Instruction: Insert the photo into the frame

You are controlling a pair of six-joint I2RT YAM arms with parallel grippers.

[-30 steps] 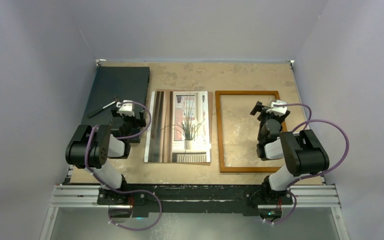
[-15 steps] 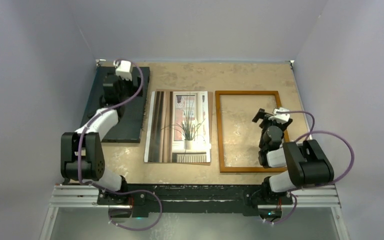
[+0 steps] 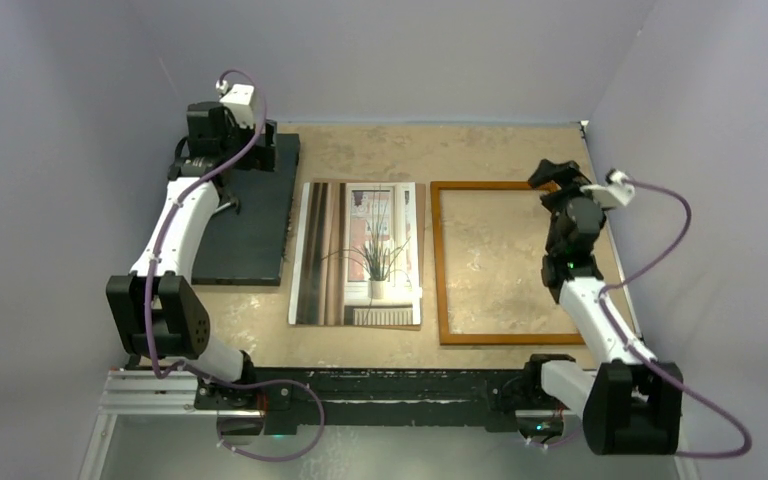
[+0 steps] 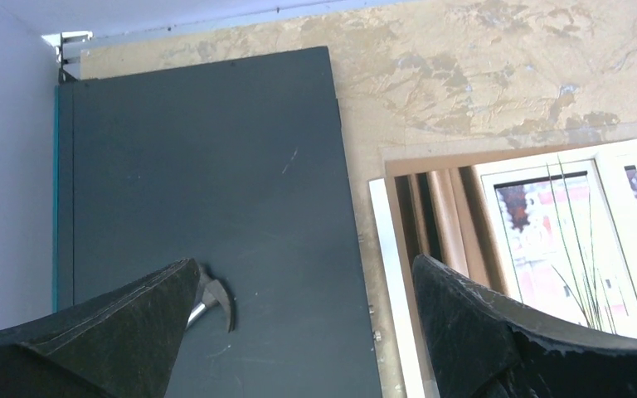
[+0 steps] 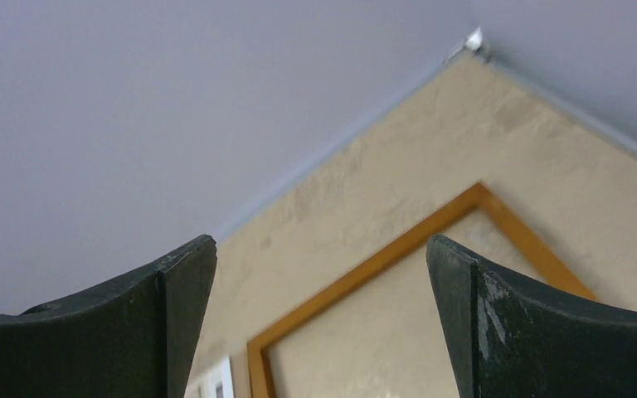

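My left gripper [image 4: 303, 274] hangs over the dark mat's [image 3: 245, 215] far end, fingers spread and empty. The photo [image 3: 358, 255] lies flat between mat and frame [image 3: 438, 262], its edges just beside both. I see bare table [image 3: 495, 250] inside the frame. My right gripper [image 5: 321, 245] hovers near its far right corner, jaws wide, nothing held.

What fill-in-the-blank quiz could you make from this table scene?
The photo shows a potted ___ at a window.
The photo lies between the dark mat and the wooden ___.
The left tool and the right tool both have jaws standing ___.
Missing words: plant; frame; open.
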